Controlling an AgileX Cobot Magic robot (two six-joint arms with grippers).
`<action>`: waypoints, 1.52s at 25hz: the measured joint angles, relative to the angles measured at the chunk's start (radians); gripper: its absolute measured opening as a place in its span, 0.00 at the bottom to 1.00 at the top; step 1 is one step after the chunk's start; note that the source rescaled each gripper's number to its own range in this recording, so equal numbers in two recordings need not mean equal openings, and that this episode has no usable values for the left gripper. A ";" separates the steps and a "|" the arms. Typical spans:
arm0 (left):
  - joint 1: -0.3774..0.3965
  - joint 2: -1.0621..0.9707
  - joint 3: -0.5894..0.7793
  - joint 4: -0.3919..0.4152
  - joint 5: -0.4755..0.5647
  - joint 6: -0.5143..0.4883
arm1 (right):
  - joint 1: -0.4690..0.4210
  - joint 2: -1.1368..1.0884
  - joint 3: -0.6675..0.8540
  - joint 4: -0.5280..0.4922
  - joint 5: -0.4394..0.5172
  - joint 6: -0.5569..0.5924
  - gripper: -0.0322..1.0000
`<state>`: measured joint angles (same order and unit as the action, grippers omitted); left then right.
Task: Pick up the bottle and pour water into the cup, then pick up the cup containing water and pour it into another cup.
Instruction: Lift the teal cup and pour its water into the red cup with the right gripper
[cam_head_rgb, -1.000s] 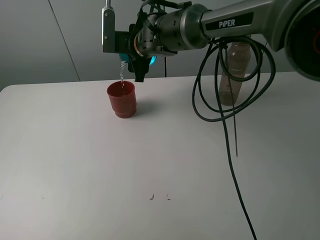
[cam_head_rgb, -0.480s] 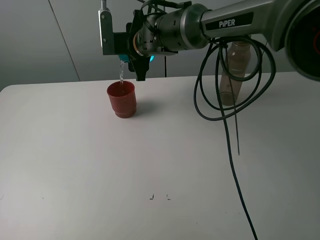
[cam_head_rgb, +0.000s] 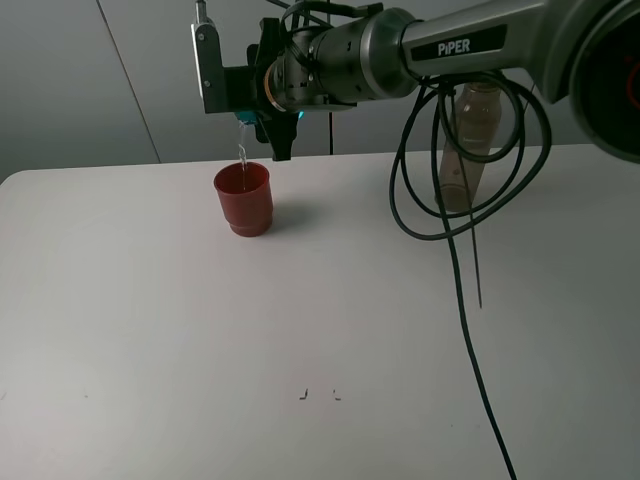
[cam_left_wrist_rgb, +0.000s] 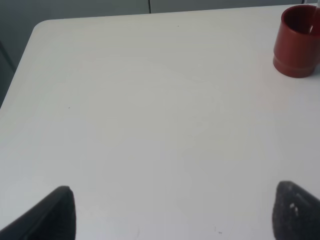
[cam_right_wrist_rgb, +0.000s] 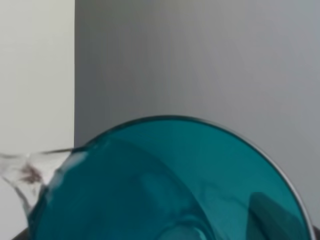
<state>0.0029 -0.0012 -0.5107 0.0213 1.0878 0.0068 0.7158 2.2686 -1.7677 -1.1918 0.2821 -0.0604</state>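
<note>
Teal cup (cam_right_wrist_rgb: 165, 185) hangs tipped above the red cup (cam_head_rgb: 243, 198) on the far-left counter (cam_head_rgb: 300, 320), your right gripper (cam_head_rgb: 268, 105) clamped around it; thin, slick plastic, so grip mid-wall gently.

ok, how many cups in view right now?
2. The red cup stands on the table, far left of centre. The teal cup is tipped in the right gripper directly above it, pouring. None seems hidden.

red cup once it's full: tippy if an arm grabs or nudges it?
Probably fairly stable: the red cup is squat and water is adding weight. Its narrower stepped base could let a high push tip it. Smooth plastic sides may be slippery if splashed.
</note>
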 joint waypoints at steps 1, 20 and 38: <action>0.000 0.000 0.000 0.000 0.000 0.000 | 0.000 0.000 0.000 0.000 -0.002 0.000 0.12; 0.000 0.000 0.000 0.000 0.000 0.000 | 0.000 0.000 0.000 -0.050 -0.014 -0.060 0.12; 0.000 0.000 0.000 0.000 0.000 0.000 | 0.000 0.000 0.000 -0.148 -0.053 -0.060 0.12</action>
<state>0.0029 -0.0012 -0.5107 0.0213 1.0878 0.0068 0.7163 2.2686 -1.7677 -1.3400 0.2291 -0.1201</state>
